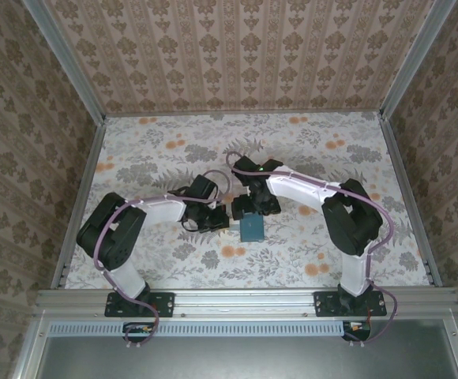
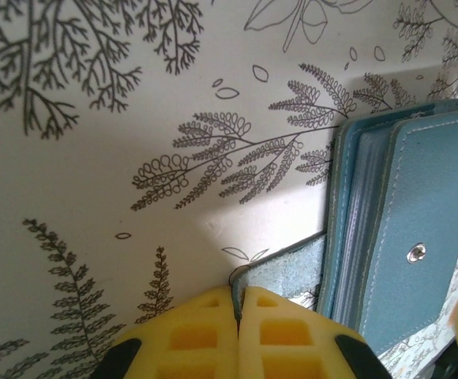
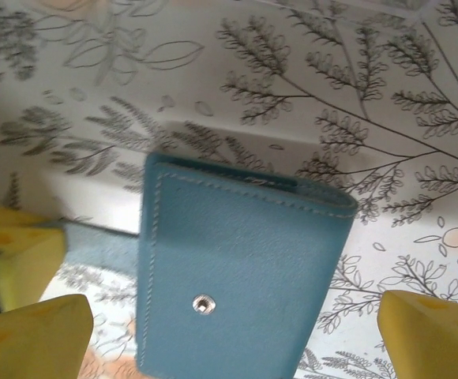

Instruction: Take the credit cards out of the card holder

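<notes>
The teal card holder (image 1: pixel 252 227) lies on the flowered tabletop between the two arms, its main body folded shut with a metal snap (image 3: pixel 204 303) on top. My left gripper (image 2: pixel 239 298) is shut on the thin edge of the holder's flap (image 2: pixel 292 267), which sticks out to the left of the body (image 2: pixel 426 229). My right gripper (image 3: pixel 233 335) hangs open right over the holder (image 3: pixel 237 260), one yellow finger on each side and neither touching it. Pale layered edges (image 2: pixel 362 213) show between the covers. The credit cards are hidden.
The left gripper's yellow finger (image 3: pixel 24 257) sits at the flap (image 3: pixel 103 246) close beside the right gripper's left finger (image 3: pixel 39 332). Both arms (image 1: pixel 213 213) (image 1: pixel 257 197) crowd the table's middle. Patterned walls and metal posts (image 1: pixel 83 197) enclose the table.
</notes>
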You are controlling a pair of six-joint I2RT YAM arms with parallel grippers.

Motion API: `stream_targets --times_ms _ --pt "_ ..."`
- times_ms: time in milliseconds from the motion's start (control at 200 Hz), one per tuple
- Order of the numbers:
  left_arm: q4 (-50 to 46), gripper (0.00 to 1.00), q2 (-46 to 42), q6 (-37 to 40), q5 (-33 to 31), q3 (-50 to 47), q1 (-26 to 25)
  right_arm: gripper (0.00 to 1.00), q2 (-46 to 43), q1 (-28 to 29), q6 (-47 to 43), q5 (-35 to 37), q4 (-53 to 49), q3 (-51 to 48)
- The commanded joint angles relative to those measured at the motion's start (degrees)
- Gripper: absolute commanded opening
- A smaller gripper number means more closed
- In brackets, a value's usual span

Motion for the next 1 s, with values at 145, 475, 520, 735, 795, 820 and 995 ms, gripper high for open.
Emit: stream_targets --times_ms 145,475,520,735,795,820,995 --pt "7.22 0.06 0.81 -3.99 3.12 -4.48 -0.54 0.93 4.19 1.18 10.01 5.82 -1.72 3.63" --pt "8.83 0.05 0.82 -4.68 2.82 -5.95 -0.94 0.90 5.50 1.27 15.03 10.76 -0.74 3.98" --pt "8.89 0.05 0.83 -4.64 2.71 -5.98 -0.96 0.90 5.63 1.25 15.11 10.83 -0.75 3.98" --pt "8.97 0.05 1.01 -4.90 2.41 -5.77 -1.15 0.88 5.82 1.18 14.86 11.60 -0.88 4.78" --pt "8.81 0.05 1.14 -4.94 2.34 -5.76 -1.20 0.86 5.53 1.15 14.55 11.95 -1.22 4.99" --pt "8.74 0.05 1.16 -5.08 2.26 -5.79 -1.18 0.86 5.29 1.19 14.51 12.16 -1.34 5.00" --pt "8.48 0.05 1.07 -5.45 1.66 -5.68 -1.19 0.82 3.67 1.10 13.90 13.68 -2.42 4.75"
